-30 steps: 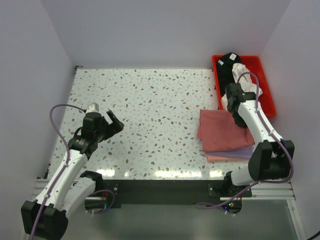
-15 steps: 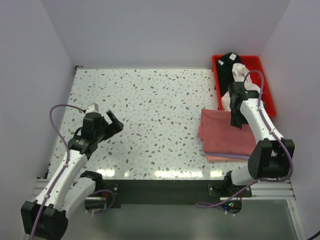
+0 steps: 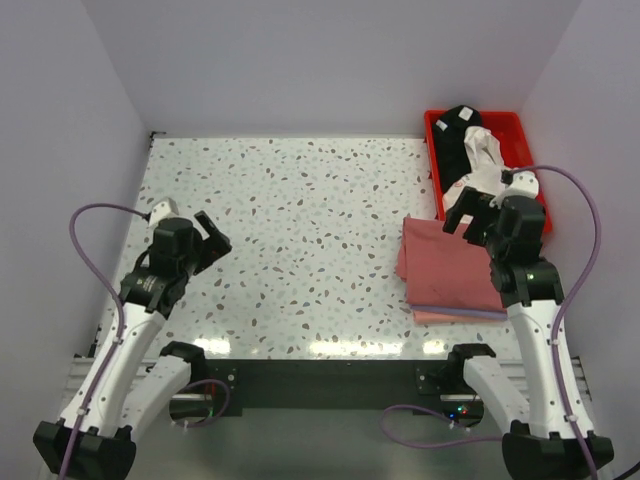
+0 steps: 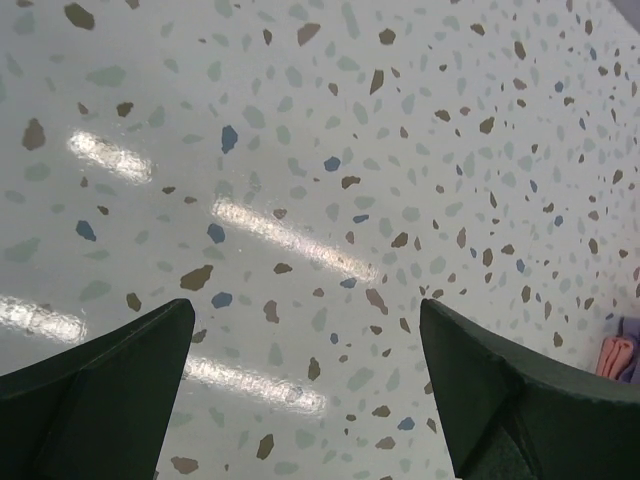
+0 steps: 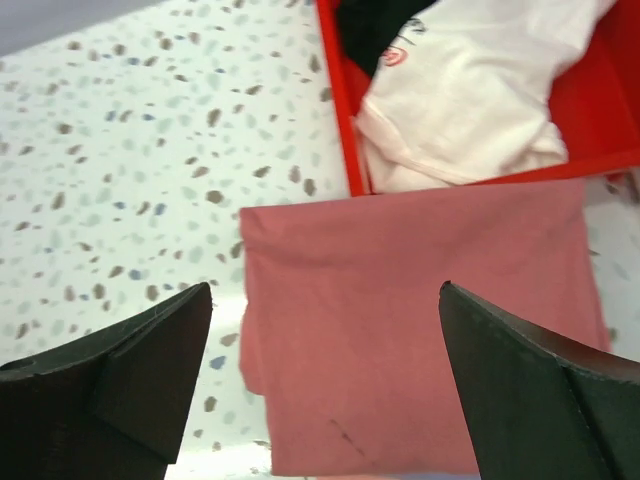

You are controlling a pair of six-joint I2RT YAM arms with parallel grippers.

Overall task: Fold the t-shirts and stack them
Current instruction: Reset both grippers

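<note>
The white t-shirt point(image 5: 470, 90), soft, light and limp, lies crumpled in the red tray point(image 5: 336, 110) beside the black t-shirt point(image 3: 455, 130). The dusty red t-shirt point(image 5: 420, 330) tops the folded stack on the tabletop point(image 3: 320, 200). A bunched fold looks the likeliest hold. The left gripper point(image 4: 305, 305) and right gripper point(image 5: 325, 290) gape wide, empty.

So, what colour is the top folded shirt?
The top folded shirt is dusty red, clearest in right wrist view.

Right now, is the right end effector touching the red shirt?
Apart. The right wrist view shows the right end effector open, well above the dusty red shirt.
</note>
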